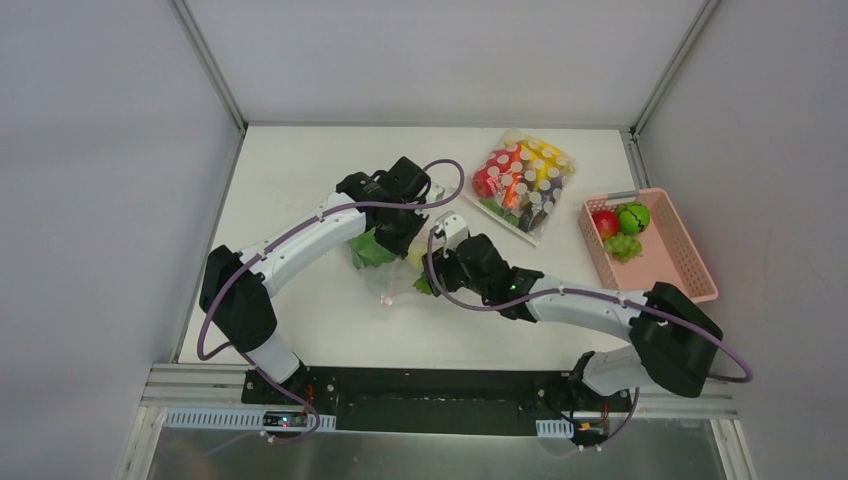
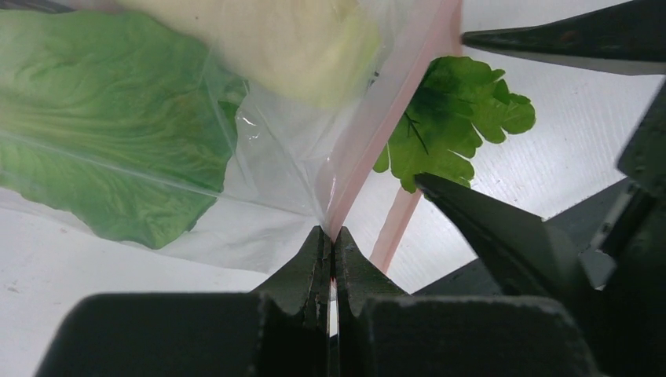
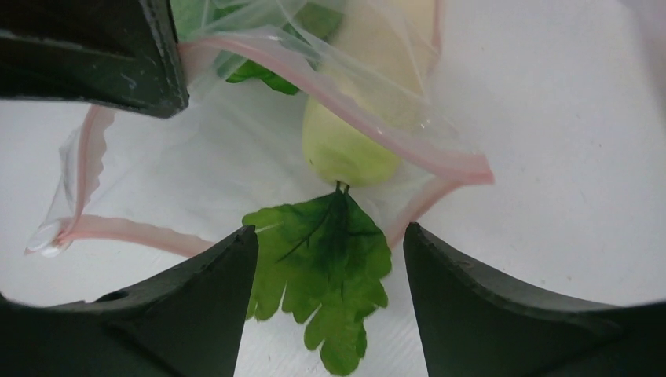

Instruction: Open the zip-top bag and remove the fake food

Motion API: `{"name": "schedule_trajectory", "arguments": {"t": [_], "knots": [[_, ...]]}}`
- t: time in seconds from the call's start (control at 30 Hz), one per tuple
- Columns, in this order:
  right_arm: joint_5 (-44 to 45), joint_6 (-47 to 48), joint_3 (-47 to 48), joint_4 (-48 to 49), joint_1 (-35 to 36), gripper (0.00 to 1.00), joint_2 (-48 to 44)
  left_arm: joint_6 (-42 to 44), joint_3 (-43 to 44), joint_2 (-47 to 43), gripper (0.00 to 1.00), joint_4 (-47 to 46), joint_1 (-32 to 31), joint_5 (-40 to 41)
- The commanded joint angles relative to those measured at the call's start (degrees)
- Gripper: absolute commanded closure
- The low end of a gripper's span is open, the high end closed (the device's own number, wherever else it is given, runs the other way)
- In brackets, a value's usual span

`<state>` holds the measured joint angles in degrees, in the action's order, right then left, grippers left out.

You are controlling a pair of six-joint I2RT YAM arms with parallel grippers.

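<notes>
Left gripper [image 2: 331,250] clamped tight on the zip-top bag [image 2: 267,204] rim. Right gripper [image 3: 328,232] jaws spread, straddling the radish [image 3: 345,145] leaf [image 3: 334,275] at the bag mouth, gripping nothing.

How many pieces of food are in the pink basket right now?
3: a red apple at the far left corner of the basket, a green round fruit to its right, and green grapes just nearer. Something small could be hidden under them.

The zip-top bag [image 3: 196,157] is clear with a pink zip strip [image 3: 377,126]. The lettuce [image 2: 102,133] is light green; the radish [image 3: 345,145] is creamy white with a dark green leaf [image 3: 330,259]. The basket [image 1: 662,258] is pink, the apple [image 1: 604,222] red, the grapes [image 1: 624,246] green.
</notes>
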<state>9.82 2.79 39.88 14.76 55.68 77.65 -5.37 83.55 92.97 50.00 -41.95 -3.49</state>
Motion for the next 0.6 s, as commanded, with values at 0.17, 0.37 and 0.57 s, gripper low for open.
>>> {"name": "schedule_trajectory", "arguments": {"t": [0.17,0.37,0.57], "knots": [[0.7,11.0,4.4,10.8,1.1,0.34,10.1,-0.9,1.8,-1.9,1.0,0.6,-0.1,-3.1],[0.7,11.7,4.7,12.2,1.2,0.41,14.9,-1.1,1.6,-2.1,1.0,0.3,-0.1,-3.7],[3.0,8.8,3.8,11.4,1.8,0.43,12.4,-1.2,1.7,-1.7,1.0,0.5,-0.1,-3.1]]}}
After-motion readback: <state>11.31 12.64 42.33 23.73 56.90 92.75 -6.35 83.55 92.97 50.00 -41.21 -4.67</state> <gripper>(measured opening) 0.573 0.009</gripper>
